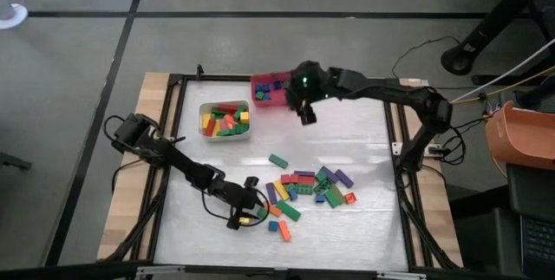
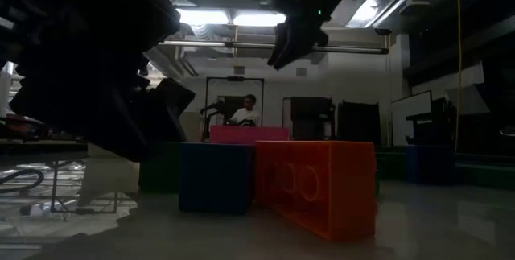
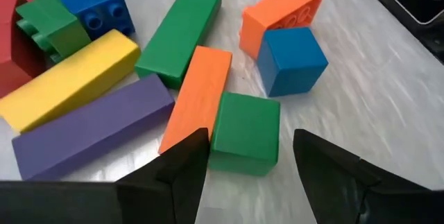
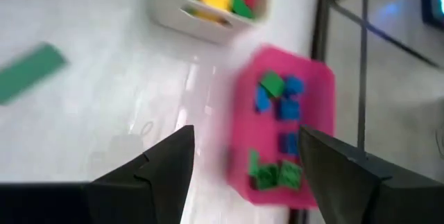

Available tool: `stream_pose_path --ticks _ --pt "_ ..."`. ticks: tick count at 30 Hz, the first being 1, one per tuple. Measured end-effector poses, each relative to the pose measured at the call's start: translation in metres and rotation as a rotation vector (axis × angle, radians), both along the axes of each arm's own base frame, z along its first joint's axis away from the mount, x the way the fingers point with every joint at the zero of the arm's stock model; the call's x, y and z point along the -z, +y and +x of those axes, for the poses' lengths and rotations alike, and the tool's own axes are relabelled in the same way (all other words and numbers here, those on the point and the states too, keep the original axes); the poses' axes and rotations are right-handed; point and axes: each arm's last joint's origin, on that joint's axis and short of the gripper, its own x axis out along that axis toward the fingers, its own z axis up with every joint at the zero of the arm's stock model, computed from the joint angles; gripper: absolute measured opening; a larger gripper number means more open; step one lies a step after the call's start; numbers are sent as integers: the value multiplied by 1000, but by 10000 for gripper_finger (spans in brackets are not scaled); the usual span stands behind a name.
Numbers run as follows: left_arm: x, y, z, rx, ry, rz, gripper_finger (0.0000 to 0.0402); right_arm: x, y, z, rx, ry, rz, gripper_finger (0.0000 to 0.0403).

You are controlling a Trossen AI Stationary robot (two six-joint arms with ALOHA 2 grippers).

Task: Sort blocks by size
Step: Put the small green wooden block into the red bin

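A pale table (image 1: 364, 228) is seen from above, framed by a dark rail. The left gripper (image 1: 245, 213) is lowered at the near edge of the loose blocks (image 1: 308, 189), jaws apart and empty; its wrist view shows a small green block (image 3: 245, 132) lying just ahead, between the fingers (image 3: 182, 165). The right gripper (image 1: 305, 113) is held spread and empty above the table beside the pink bin (image 4: 284, 123), with the white bin (image 1: 225, 121) nearby. A seated person (image 2: 245, 112) is visible only in the low view.
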Motion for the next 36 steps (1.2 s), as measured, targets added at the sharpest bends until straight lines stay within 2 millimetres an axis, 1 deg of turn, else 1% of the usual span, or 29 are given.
stream_pose_path --ticks 4,10,14,16,20,23,25,29,33,36 --pt "3 -1 2 18 -27 19 180 -1 38 9 -105 0 0 253" --pt "3 -1 2 19 -28 20 115 1 100 15 -249 39 26 253" --pt "-1 0 1 18 -24 16 115 2 142 15 -308 49 72 253" --pt "-8 1 0 17 -38 10 115 2 162 13 -358 53 74 253" --pt "-32 4 -4 22 -80 5 115 10 198 11 -429 80 66 253" --pt "-52 13 -9 24 -112 38 115 18 222 8 -478 88 48 253" --pt "-67 22 -12 11 -155 86 118 25 236 8 -508 86 36 253" --pt "-90 50 -18 -68 -214 312 121 37 258 7 -495 81 8 253" --pt "-111 90 -19 -244 -269 558 116 50 274 11 -420 82 17 253" --pt "-121 128 -17 -383 -284 663 120 62 282 15 -362 82 41 253"
